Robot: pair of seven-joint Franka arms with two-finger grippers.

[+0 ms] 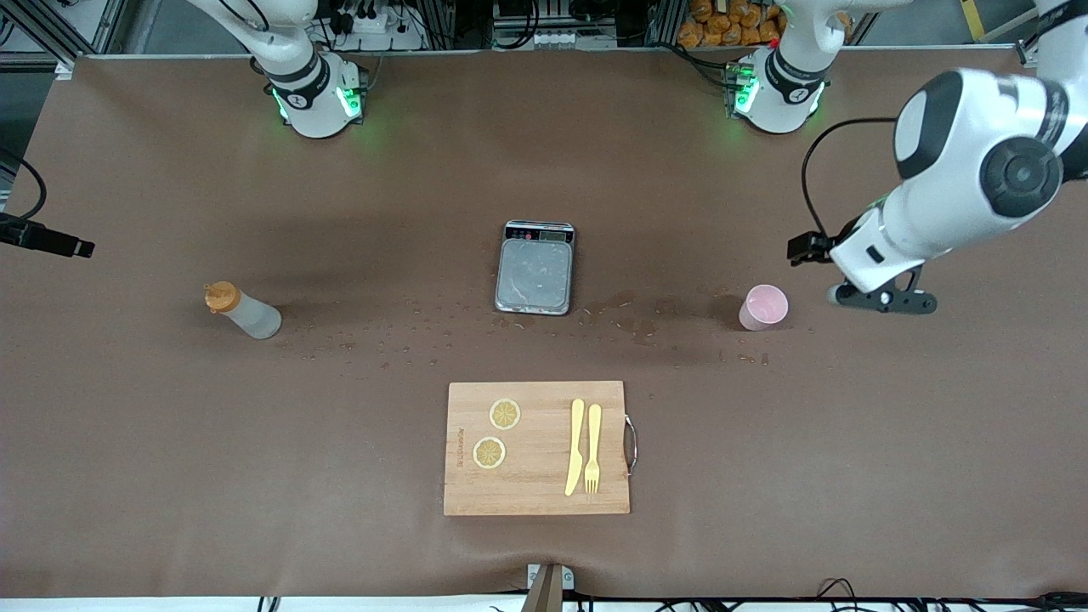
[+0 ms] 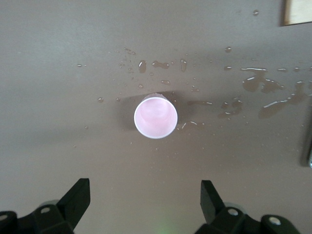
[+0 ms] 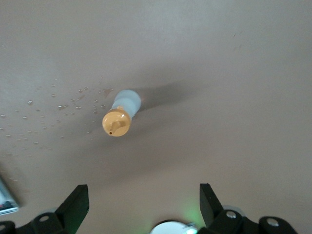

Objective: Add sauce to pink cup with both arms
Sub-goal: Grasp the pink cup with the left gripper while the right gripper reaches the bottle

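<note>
The sauce bottle stands upright on the brown table toward the right arm's end, whitish with an orange cap. In the right wrist view the bottle shows from above. My right gripper hangs over the table near it, open and empty, and shows at the left edge of the front view. The pink cup stands upright and empty toward the left arm's end. It also shows in the left wrist view. My left gripper hovers beside the cup, open and empty, as the left wrist view shows.
A grey scale sits mid-table between bottle and cup. A wooden cutting board with two lemon slices, a yellow knife and a yellow fork lies nearer the front camera. Water droplets spot the table around the scale.
</note>
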